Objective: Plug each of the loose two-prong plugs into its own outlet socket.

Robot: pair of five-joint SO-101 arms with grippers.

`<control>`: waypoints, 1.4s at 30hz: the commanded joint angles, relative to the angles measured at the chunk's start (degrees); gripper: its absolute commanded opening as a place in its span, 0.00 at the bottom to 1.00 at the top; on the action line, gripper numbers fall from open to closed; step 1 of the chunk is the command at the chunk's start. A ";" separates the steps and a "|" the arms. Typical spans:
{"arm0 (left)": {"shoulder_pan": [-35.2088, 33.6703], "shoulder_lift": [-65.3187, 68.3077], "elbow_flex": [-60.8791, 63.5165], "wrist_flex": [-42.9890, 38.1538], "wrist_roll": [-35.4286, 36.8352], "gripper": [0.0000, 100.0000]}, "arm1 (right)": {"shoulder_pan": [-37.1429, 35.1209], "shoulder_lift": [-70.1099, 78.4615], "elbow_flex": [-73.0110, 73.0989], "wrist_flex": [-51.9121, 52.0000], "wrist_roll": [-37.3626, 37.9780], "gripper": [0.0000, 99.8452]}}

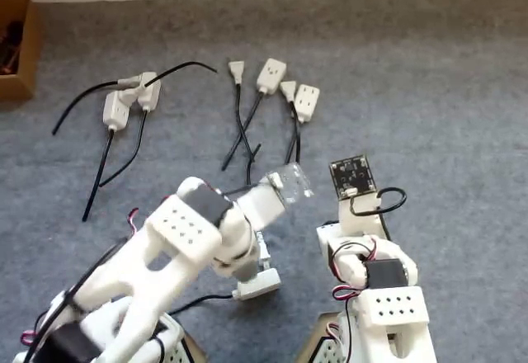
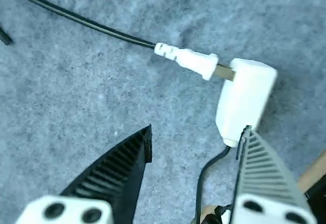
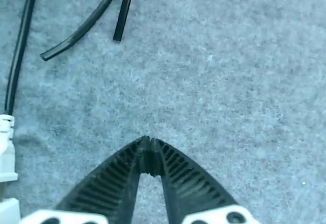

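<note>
A white two-prong plug point(image 2: 186, 58) on a black cable lies on the grey carpet, its brass prongs partly inside a white outlet socket point(image 2: 244, 102). My left gripper point(image 2: 197, 132) hangs open just above them, its light finger point(image 2: 260, 168) over the socket's end. The same socket point(image 1: 257, 280) peeks out beneath the left arm. My right gripper point(image 3: 147, 155) is shut on nothing over bare carpet, and a white plug point(image 3: 5, 132) lies off to its side. At the far middle lie a loose plug point(image 1: 236, 70), a socket point(image 1: 271, 74), another plug point(image 1: 287, 89) and a second socket point(image 1: 306, 101).
Two more sockets point(image 1: 115, 109) with plugs and black cables lie at the far left. A cardboard box point(image 1: 16, 49) stands at the left edge. Cut cable ends point(image 3: 81, 28) cross the carpet ahead of the right gripper. Open carpet stretches to the right.
</note>
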 commanded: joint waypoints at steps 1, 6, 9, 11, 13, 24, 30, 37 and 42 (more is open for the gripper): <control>5.41 -4.97 2.86 1.32 0.79 0.28 | 0.22 -0.48 -0.31 -0.92 0.26 0.01; 4.62 -4.00 11.21 -5.10 0.62 0.28 | 0.22 -0.48 -0.31 -0.92 0.26 0.01; 3.38 -4.09 11.74 -5.01 0.35 0.28 | 0.22 -0.48 -0.31 -0.92 0.26 0.01; 4.18 -4.09 11.74 -5.01 0.35 0.28 | 0.22 -0.48 -0.22 -0.92 0.26 0.01; 3.74 -4.09 11.12 -5.10 0.35 0.28 | 0.22 -0.48 -0.22 -0.92 0.26 0.01; -4.18 -3.56 14.90 -21.01 -6.07 0.27 | 0.22 -0.48 -0.22 -0.92 0.26 0.01; -13.49 -3.47 13.76 -27.08 -13.19 0.27 | 0.22 -0.48 -0.13 -0.92 0.26 0.01; -25.71 -3.47 7.34 -27.16 -23.38 0.27 | 0.22 -0.48 -0.13 -0.92 0.26 0.01; -27.30 -4.00 6.99 -27.08 -23.82 0.27 | 0.22 -0.48 -0.13 -1.01 0.26 0.01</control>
